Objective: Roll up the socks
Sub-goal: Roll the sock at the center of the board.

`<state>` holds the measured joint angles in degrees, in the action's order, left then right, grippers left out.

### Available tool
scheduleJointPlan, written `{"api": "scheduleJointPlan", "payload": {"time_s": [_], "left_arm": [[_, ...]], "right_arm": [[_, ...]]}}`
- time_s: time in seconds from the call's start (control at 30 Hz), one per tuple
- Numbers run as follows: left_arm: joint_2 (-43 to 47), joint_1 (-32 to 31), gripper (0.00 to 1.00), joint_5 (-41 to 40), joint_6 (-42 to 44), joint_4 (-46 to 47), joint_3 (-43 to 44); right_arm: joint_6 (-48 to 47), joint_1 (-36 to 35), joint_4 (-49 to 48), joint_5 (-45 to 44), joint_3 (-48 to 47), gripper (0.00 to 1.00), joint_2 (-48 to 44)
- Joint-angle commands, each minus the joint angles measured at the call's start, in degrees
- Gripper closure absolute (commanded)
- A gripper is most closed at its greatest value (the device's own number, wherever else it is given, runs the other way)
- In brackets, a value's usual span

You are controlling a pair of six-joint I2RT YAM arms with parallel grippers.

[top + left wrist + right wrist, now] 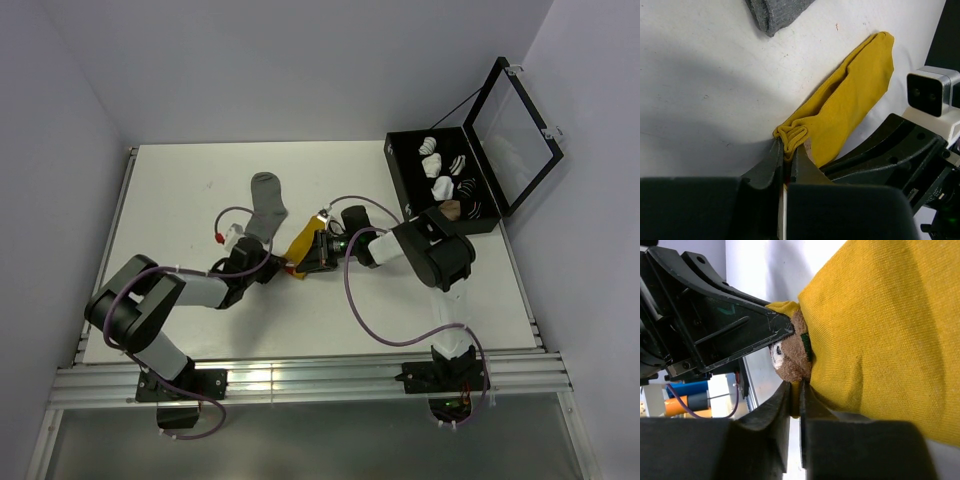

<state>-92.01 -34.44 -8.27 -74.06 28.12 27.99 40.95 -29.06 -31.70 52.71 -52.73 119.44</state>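
Midway across the counter (170, 200), my left gripper (788, 150) and right gripper (795, 392) are both clamped on one end of the mustard sock (850, 95), near the grey sock (268, 205), so I should roll slowly, keeping folds tight.

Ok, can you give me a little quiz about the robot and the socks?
1. True or false: the grey sock lies on the table, in no gripper.
2. Which sock do the left gripper and the right gripper both pinch? A the striped one, B the yellow sock, C the white one.
3. Fill in: the lid of the black case is ___.

Key: 1 true; 2 B; 3 open.
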Motion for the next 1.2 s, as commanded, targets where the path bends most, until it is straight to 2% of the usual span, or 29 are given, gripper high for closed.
{"api": "scheduleJointPlan", "payload": {"time_s": [0.0, 0.1, 0.17, 0.2, 0.27, 0.33, 0.53, 0.77, 0.93, 1.17], "left_arm": [[-0.45, -0.81, 1.00, -0.07, 2.87, -8.95, 1.01], [-0.54, -1.16, 1.00, -0.87, 4.10, -13.69, 3.65], [-0.80, -1.51, 1.00, -1.48, 4.98, -16.76, 5.58], [-0.81, -1.60, 1.00, -1.83, 5.07, -17.82, 6.20], [-0.89, -1.78, 1.00, -2.45, 5.16, -20.45, 7.60], [-0.72, -1.95, 1.00, -3.32, 5.24, -22.74, 8.66], [-0.89, -2.13, 1.00, -3.51, 6.03, -27.94, 12.17], [-2.12, -2.13, 1.00, -2.45, 7.97, -34.80, 16.40], [-2.47, -2.13, 1.00, -2.01, 9.02, -36.03, 17.45], [-3.00, -2.13, 1.00, -1.31, 9.73, -36.38, 18.15]], "right_arm": [[-4.56, 0.23, 6.04, -6.82, 0.43, 0.84, -0.87], [-7.28, 0.06, 6.48, -10.24, 2.27, 0.69, -5.17], [-10.78, -0.47, 7.26, -13.05, 3.94, 0.52, -9.56], [-12.19, -0.82, 7.27, -16.64, 4.56, 0.46, -11.05], [-15.79, -2.14, 6.75, -21.13, 7.36, 0.38, -15.71], [-19.91, -4.15, 4.90, -27.98, 10.35, 0.35, -20.18], [-32.66, -13.03, 4.02, -47.92, 13.61, 0.37, -26.53], [-39.89, -23.23, 0.68, -62.09, 14.23, 0.41, -26.54], [-43.75, -27.88, 0.50, -67.38, 12.48, 0.41, -23.47], [-45.08, -29.56, 0.24, -68.53, 11.25, 0.42, -21.26]]}}
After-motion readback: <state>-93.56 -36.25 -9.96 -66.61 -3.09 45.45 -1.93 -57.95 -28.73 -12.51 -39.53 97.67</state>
